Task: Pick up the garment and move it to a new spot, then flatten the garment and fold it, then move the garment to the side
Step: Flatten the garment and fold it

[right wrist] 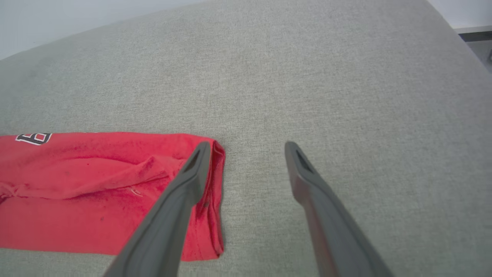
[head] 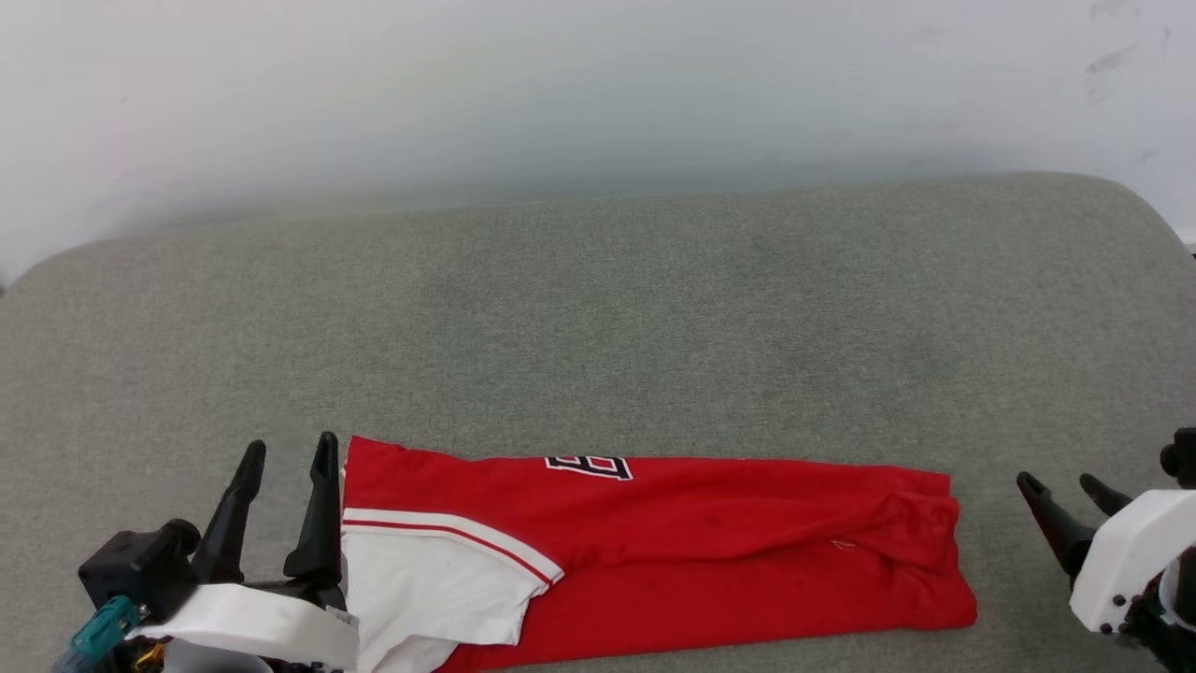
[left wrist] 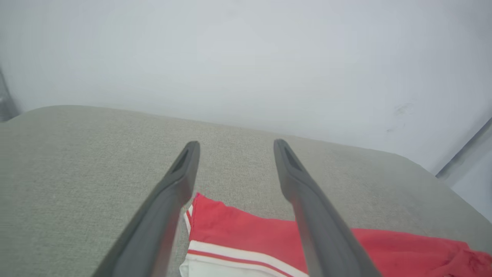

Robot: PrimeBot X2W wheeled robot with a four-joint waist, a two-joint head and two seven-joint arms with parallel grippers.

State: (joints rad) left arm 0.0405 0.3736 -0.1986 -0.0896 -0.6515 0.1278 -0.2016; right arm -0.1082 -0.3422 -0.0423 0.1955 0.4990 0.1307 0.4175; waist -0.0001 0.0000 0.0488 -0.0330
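Head view: shirt (head: 701, 551) lies folded in a long strip near you on the gray cushion (head: 598, 327), your left gripper (head: 291, 445) and right gripper (head: 1060, 482) gape empty beside its ends, so more folding and the side move look left.

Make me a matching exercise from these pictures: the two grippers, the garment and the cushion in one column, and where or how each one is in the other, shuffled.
Column one:
1. left gripper
2. right gripper
3. garment
4. grey cushion

Column two:
a. folded into a long red strip
b. open, by the white sleeve
c. lies under the garment
d. open, off the plain red end

Pairs: 1-b; 2-d; 3-a; 4-c
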